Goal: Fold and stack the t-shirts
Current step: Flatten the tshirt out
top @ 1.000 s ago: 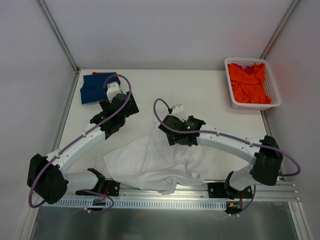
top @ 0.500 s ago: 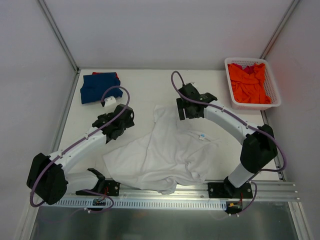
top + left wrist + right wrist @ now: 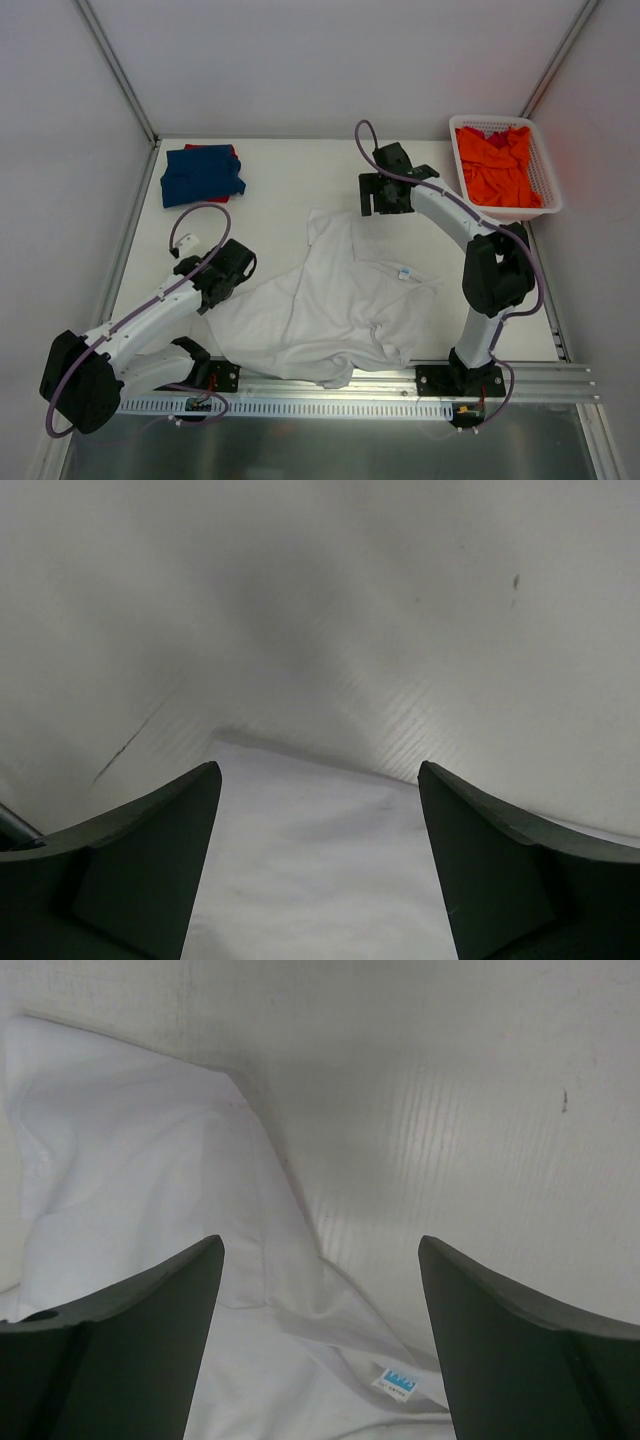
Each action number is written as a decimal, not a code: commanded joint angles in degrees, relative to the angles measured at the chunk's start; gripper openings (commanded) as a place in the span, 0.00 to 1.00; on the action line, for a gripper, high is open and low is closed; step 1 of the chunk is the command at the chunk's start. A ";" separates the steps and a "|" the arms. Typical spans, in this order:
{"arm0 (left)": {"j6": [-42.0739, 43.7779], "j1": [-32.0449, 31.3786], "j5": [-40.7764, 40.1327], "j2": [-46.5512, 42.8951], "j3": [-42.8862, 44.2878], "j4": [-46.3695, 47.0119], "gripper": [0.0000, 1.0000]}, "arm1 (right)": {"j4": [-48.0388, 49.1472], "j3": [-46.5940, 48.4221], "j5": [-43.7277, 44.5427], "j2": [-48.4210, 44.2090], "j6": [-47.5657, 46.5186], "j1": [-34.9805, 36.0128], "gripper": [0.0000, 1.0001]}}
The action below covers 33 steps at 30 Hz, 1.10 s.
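The white t-shirt (image 3: 330, 305) lies spread and rumpled mid-table, its collar label (image 3: 405, 272) facing up. My right gripper (image 3: 383, 207) is open and empty, hovering over the table just beyond the shirt's far edge; its wrist view shows the gripper (image 3: 320, 1245), the shirt (image 3: 130, 1180) and the label (image 3: 400, 1380). My left gripper (image 3: 220, 282) is open and empty at the shirt's left edge; in its wrist view the gripper (image 3: 318, 770) has white cloth (image 3: 310, 880) between the fingers. The folded dark blue shirt (image 3: 200, 173) lies back left on a red one (image 3: 222, 149). The orange shirt (image 3: 495, 165) is in the basket.
The white lattice basket (image 3: 553, 205) stands at the back right corner. Grey walls enclose the table on three sides. A metal rail (image 3: 330, 385) with the arm bases runs along the near edge.
My right gripper moved back, open, from over the white shirt to beyond its far edge. My left arm drew back from the blue shirt to the white shirt's left edge.
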 commanded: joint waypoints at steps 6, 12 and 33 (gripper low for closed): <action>-15.17 -0.71 4.83 -2.87 -5.65 -8.06 0.75 | 4.03 0.40 -6.90 -0.23 -0.43 -2.24 0.83; -17.82 -1.68 8.18 -12.01 -11.90 -8.49 0.73 | 5.53 -0.48 -8.93 -0.23 0.01 -3.56 0.83; -17.13 -3.79 -0.34 0.71 -8.67 -2.87 0.55 | 7.81 -2.32 -17.54 -1.98 0.01 -3.74 0.82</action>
